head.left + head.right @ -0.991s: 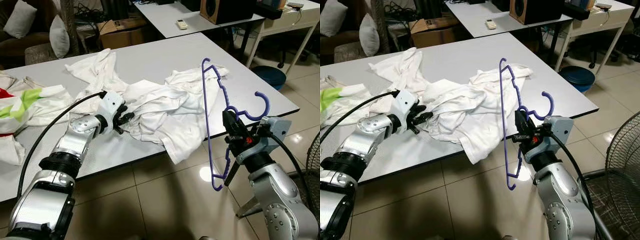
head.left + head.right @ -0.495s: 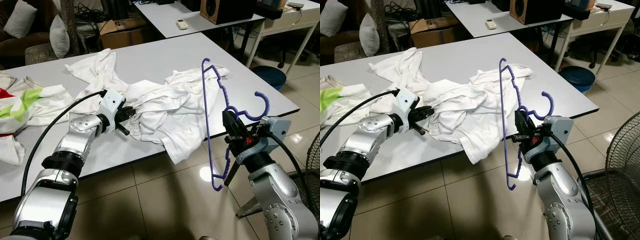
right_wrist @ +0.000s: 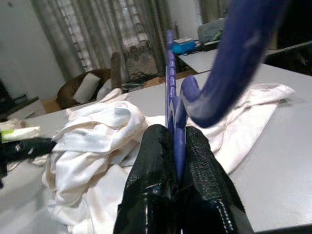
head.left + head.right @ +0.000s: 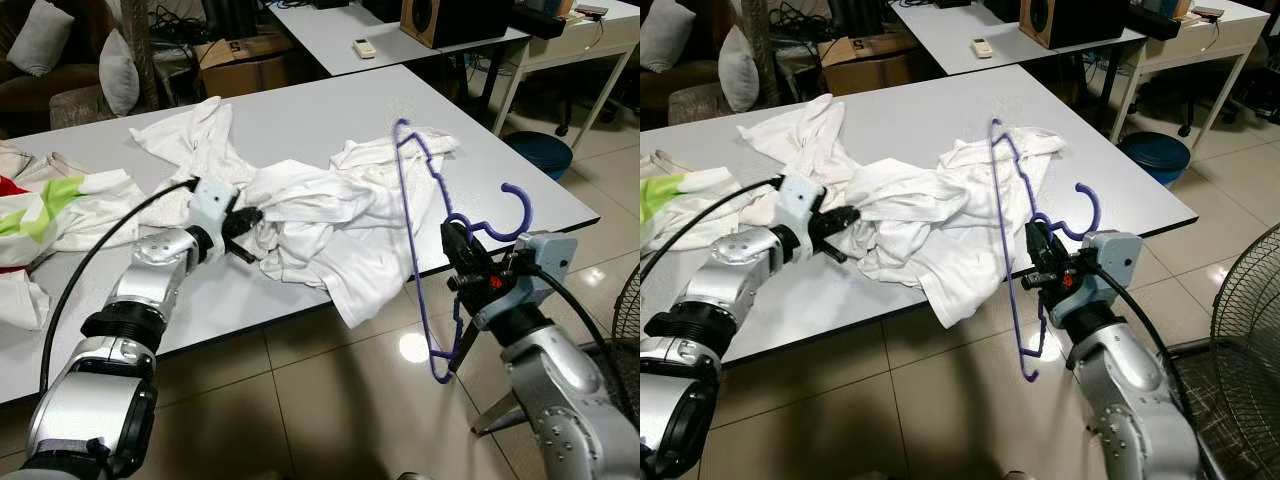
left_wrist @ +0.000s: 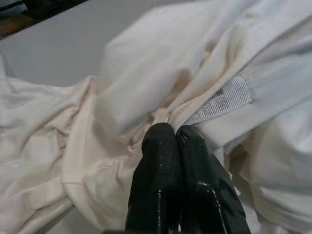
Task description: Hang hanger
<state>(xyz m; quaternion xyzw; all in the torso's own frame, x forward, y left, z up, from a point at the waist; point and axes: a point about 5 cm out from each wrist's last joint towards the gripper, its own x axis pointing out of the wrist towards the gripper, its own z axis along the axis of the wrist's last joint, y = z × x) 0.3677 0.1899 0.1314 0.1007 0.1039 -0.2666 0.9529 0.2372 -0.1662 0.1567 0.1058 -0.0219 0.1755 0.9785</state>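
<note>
On the desk [image 4: 330, 110] a white shirt [image 4: 330, 215] spills over the near edge, its left side pinched by the left end effector [image 4: 243, 217], while right of it, over open floor, the right end effector [image 4: 462, 272] clamps the upright hanger [image 4: 412, 190], which next needs threading into the collar.

Purple plastic hanger [image 4: 420, 220] with ridged arms, soft creased white cloth shirt [image 4: 330, 215], smooth matt grey table [image 4: 300, 115], glossy tiled floor [image 4: 330, 400]

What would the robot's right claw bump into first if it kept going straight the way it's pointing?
Probably the white shirt heaped on the grey table; the right gripper, clamping the purple hanger, points at it. Depth is uncertain.
</note>
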